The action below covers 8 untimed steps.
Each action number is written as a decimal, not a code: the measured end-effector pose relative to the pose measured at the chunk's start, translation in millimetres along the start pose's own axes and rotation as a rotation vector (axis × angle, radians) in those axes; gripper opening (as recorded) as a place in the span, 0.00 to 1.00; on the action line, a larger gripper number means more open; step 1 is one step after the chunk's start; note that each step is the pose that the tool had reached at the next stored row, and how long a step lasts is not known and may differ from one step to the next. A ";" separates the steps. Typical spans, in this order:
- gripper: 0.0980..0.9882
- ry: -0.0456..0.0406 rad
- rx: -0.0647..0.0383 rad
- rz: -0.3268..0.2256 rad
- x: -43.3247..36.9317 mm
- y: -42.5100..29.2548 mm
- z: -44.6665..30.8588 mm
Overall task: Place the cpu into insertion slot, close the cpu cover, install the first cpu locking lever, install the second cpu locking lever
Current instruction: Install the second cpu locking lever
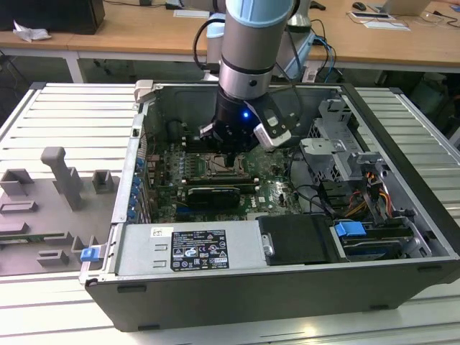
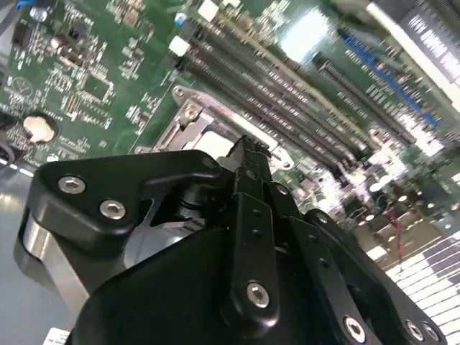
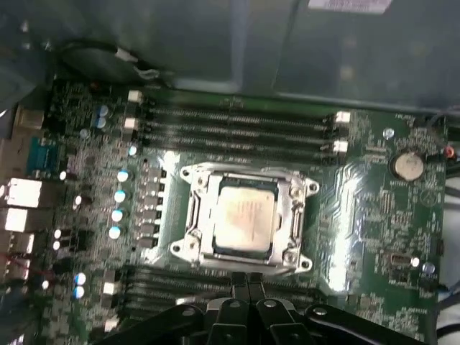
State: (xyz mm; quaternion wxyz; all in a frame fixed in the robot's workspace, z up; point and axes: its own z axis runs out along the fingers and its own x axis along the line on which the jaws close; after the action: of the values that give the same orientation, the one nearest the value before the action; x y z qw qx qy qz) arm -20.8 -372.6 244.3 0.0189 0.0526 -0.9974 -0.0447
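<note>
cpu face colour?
Pale silver-beige; the cpu sits inside the silver cpu cover, best in the first wrist view.

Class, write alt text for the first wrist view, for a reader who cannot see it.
A cpu sits in the insertion slot at the middle of a green motherboard, with the silver cpu cover framing it. Long black memory slots run beside the socket, and the black tool hangs close to its edge.
</note>
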 end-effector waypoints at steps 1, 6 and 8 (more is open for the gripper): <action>0.01 -0.0003 -0.004 0.000 0.6 -5.8 -0.3; 0.01 -0.0027 -0.027 -0.001 11.8 -9.5 0.5; 0.01 -0.0030 -0.031 -0.001 18.8 -8.8 1.0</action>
State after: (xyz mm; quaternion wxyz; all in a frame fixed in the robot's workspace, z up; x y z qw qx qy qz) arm -38.6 -383.3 243.1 0.0181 0.0529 -0.9966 -0.0601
